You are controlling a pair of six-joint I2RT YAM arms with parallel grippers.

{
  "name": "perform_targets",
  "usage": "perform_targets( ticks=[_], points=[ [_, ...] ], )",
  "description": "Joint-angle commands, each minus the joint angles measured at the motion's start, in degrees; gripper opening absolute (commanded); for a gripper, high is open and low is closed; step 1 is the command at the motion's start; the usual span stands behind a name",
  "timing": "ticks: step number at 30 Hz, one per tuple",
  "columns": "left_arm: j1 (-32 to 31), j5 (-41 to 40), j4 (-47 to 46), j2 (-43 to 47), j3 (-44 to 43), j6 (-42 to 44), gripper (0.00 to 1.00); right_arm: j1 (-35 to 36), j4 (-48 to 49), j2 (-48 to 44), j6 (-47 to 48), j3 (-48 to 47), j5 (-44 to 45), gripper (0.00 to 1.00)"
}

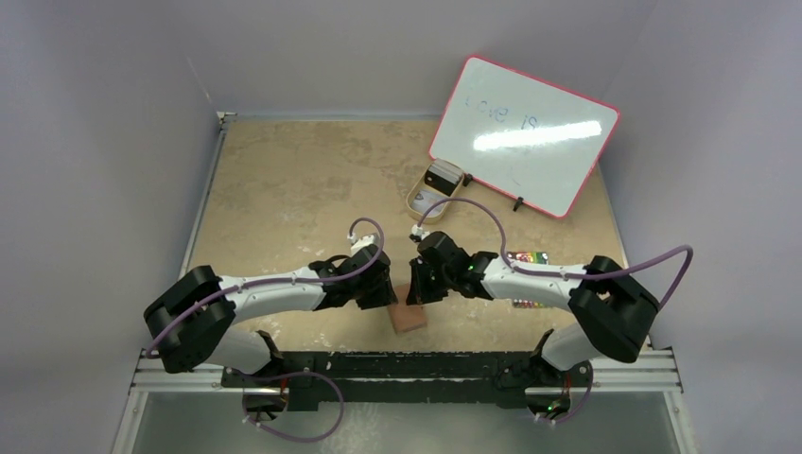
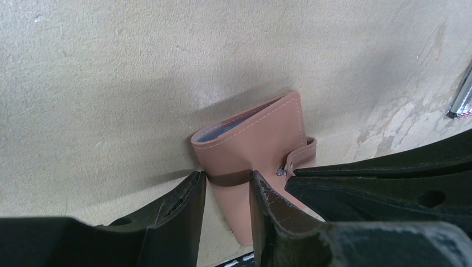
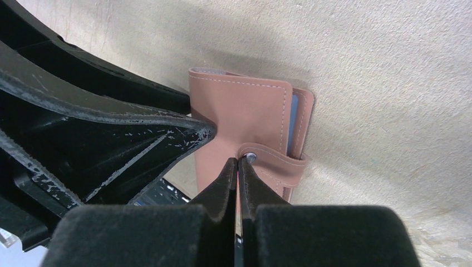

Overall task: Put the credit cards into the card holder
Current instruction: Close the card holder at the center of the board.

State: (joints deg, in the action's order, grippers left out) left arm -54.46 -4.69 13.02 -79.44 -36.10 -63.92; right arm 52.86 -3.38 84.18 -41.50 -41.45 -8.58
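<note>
The card holder (image 1: 409,317), a reddish-brown leather wallet folded shut, stands on edge near the table's front edge. My left gripper (image 1: 383,288) is shut on it, one finger against each side (image 2: 225,177). The card holder (image 2: 256,139) shows a bluish-grey card edge (image 2: 214,132) at its top opening. My right gripper (image 3: 238,160) is shut, its tips touching the metal snap of the tab on the card holder (image 3: 239,111). A light blue credit card edge (image 3: 293,119) shows between the leather flaps. A whitish card with a dark stripe (image 1: 442,177) seems to lie in the tan tray (image 1: 421,203).
A pink-framed whiteboard (image 1: 525,137) leans at the back right, just behind the tray. A pack of coloured markers (image 1: 530,257) lies partly under my right arm. The black base rail (image 1: 407,364) runs just in front of the card holder at the table's near edge.
</note>
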Motion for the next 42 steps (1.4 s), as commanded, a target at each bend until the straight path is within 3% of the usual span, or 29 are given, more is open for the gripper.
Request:
perform_targets(
  ticks=[1, 42],
  points=[
    [-0.29, -0.82, -1.37, 1.90, 0.19, -0.56, 0.33, 0.36, -0.59, 1.37, 0.45, -1.53, -1.06, 0.00],
    [-0.30, -0.74, -1.94, 2.29, 0.59, -0.64, 0.33, 0.63, -2.25, 5.66, 1.25, -3.84, -2.14, 0.00]
  ],
)
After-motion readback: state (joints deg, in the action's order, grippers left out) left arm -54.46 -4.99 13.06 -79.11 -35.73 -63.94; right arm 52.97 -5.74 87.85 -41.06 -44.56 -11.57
